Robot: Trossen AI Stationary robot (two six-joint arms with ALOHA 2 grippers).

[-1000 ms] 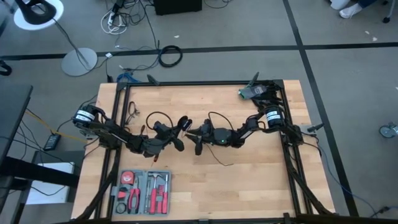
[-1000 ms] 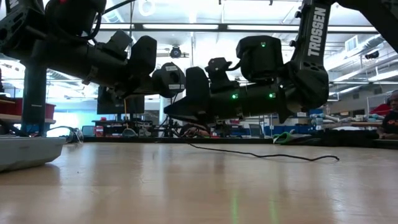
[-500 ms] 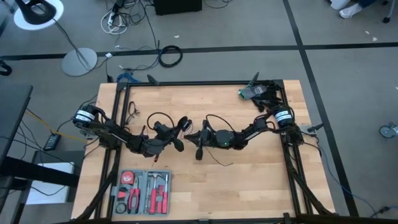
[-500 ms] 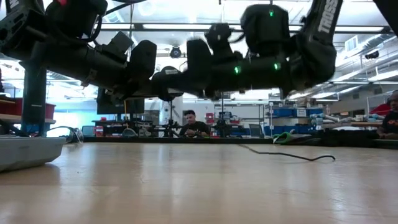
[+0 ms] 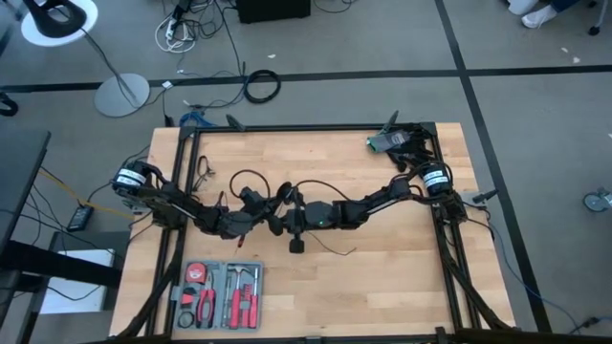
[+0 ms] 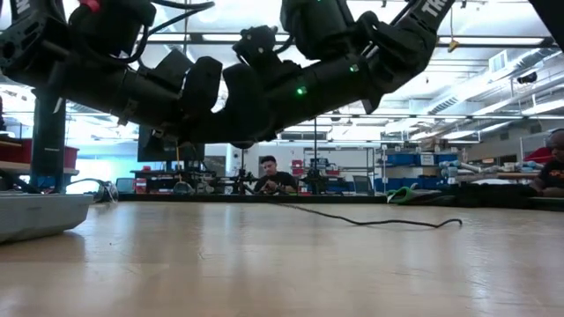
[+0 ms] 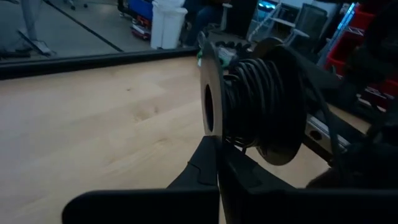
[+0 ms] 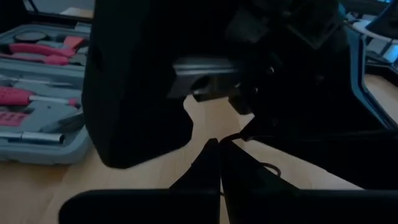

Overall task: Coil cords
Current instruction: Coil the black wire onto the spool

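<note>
A round reel [image 7: 261,106] with black cord wound on it hangs above mid-table, with my left gripper [image 7: 219,146] shut on it. My right gripper [image 8: 219,146] is shut right beside the reel [image 5: 284,195], close to the left gripper [image 5: 275,218]. A thin black cord [image 8: 252,127] runs from the right fingertips up toward the dark reel. Its loose tail [image 6: 379,220] lies slack on the wood on the right gripper's side. My arms' own cables arch in loops [image 5: 308,183] over both grippers. My left gripper pinches the rim of the reel's thin flange [image 7: 210,132] between its two fingers, coming nearly level from the table's left. The reel is lifted clear, its axis about level. My right gripper seems to pinch the cord [image 8: 244,135] at its fingertips, slanting slightly downward from the table's right; the cord rises toward the reel.
An open grey tool case [image 5: 222,293] with red-handled tools lies at the near left. A small green-and-black device [image 5: 387,141] sits at the far right corner. The black frame rails [image 5: 182,191] edge the table. A person [image 6: 275,180] sits in the room behind.
My right gripper has risen and gone toward the table's left, up to the reel, rolling as it went. The cord's tail has been dragged along the table toward the reel. My left gripper has kept its place with the reel.
</note>
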